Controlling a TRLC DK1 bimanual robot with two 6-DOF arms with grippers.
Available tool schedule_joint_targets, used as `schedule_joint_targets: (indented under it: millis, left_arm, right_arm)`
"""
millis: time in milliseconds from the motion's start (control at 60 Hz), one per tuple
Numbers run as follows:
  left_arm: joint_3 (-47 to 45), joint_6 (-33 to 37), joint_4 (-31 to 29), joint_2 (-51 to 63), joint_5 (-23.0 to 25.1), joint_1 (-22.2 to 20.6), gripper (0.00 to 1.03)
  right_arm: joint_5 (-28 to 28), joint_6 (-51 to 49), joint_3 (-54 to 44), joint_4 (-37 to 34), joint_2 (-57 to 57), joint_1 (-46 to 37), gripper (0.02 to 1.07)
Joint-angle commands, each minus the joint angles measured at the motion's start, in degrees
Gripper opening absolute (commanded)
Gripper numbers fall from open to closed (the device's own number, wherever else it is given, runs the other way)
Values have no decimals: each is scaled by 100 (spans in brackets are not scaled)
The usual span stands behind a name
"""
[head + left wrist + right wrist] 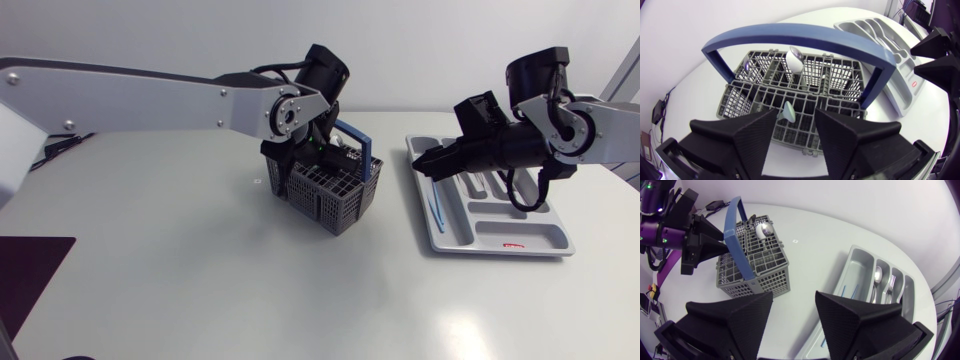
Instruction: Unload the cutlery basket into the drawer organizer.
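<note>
- Directly beneath the left gripper [795, 114], the grey cutlery basket [747, 97] stood on the table [200, 270], with its blue handle [805, 34] arching across ahead of the fingers.
- The left gripper's fingers were spread wide. A pale utensil tip [788, 111] rose from a near compartment into the gap between them and touched neither finger.
- Farther ahead of the left gripper, under the arch of the handle, an upright spoon [795, 59] stood bowl-up in a basket compartment.
- The right gripper [794, 296] hung over one end of the drawer organizer [856, 265], well apart from the basket. Its fingers were spread wide with nothing between them.
- Ahead of the right gripper, the organizer held a second spoon [878, 275] and a fork [891, 283] in neighbouring compartments, and a thin blue item [847, 287] in the compartment nearest the basket.
</note>
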Motion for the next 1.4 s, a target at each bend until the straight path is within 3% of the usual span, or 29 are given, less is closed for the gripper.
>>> schedule_joint_targets:
  millis: [0, 467, 800, 1067, 1383]
  left_arm:
    - [155, -188, 21, 226, -51, -26, 37]
    - [49, -302, 364, 270, -358, -105, 25]
    - [49, -320, 372, 384, -1088, -175, 15]
    - [84, -364, 232, 384, -1044, -211, 6]
    - [-285, -329, 214, -337, -1009, -290, 5]
  right_arm:
    - [18, -95, -198, 49, -89, 5, 65]
    - [18, -139, -426, 57, -291, 101, 65]
    - [18, -157, -514, 57, -449, 93, 65]
    - [18, -166, -602, 66, -493, 93, 65]
    - [18, -183, -742, 136, -581, 84, 65]
